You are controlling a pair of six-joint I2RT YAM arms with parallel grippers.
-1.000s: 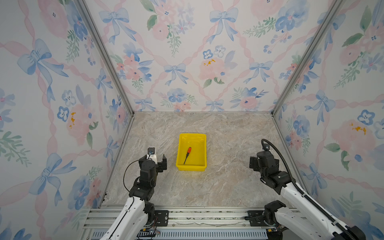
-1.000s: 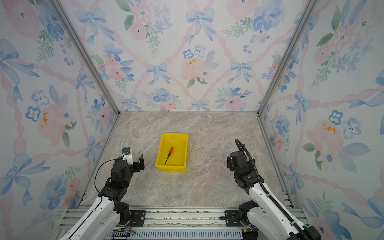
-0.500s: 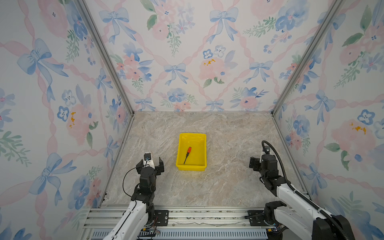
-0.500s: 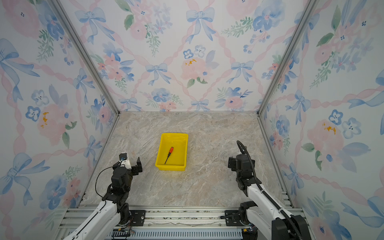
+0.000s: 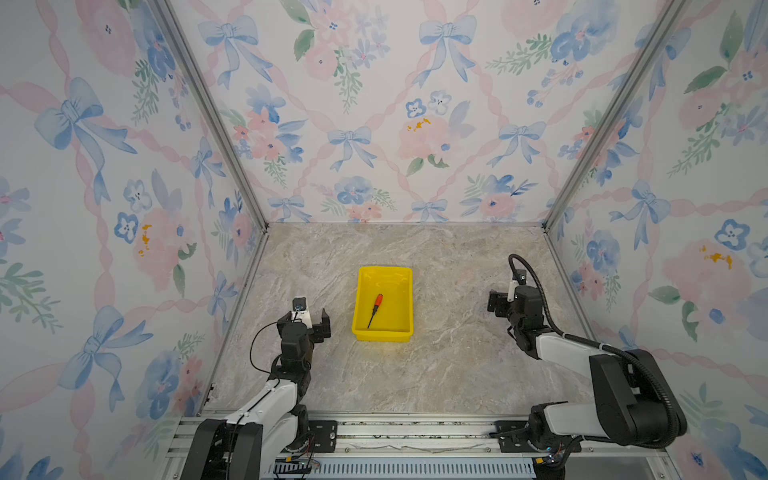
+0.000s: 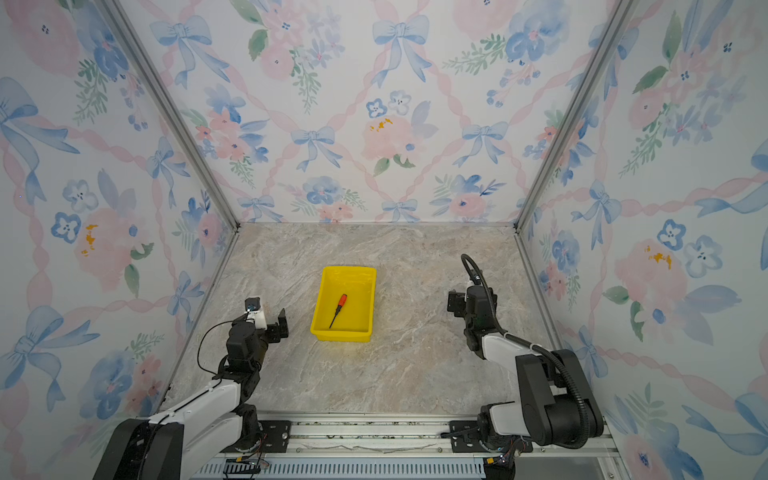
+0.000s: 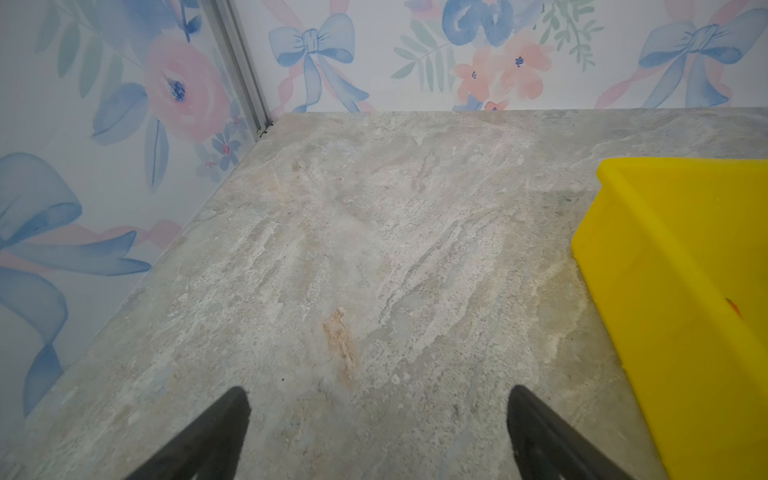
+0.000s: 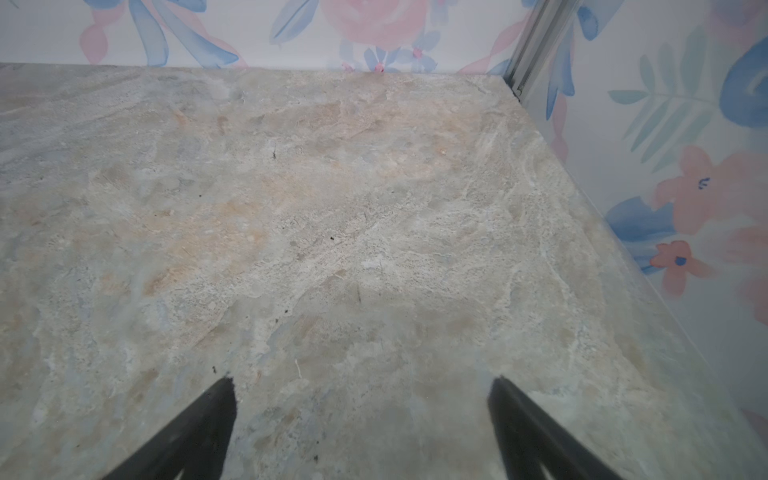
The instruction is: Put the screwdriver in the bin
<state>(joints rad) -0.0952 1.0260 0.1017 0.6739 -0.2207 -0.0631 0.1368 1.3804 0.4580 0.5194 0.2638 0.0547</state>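
Note:
The screwdriver (image 5: pixel 375 309) (image 6: pixel 338 309), red-orange handle and thin dark shaft, lies slantwise on the floor of the yellow bin (image 5: pixel 384 336) (image 6: pixel 341 336) in both top views. My left gripper (image 5: pixel 307 322) (image 6: pixel 267 326) sits low over the table, left of the bin and apart from it. It is open and empty (image 7: pixel 376 392). The left wrist view shows the bin's side wall (image 7: pixel 685 291) and a sliver of orange handle (image 7: pixel 733 308). My right gripper (image 5: pixel 509 305) (image 6: pixel 469 305) is far to the right of the bin, open over bare table (image 8: pixel 361 382).
Flowered walls close in the marble table (image 5: pixel 449 374) on three sides, with metal corner posts (image 5: pixel 582 153). The left gripper is near the left wall and the right gripper near the right wall. A metal rail (image 5: pixel 415 428) runs along the front edge.
Both arms have folded back toward the front rail, and their grippers have shifted only slightly. Both grippers stay open. The screwdriver and the bin have not moved.

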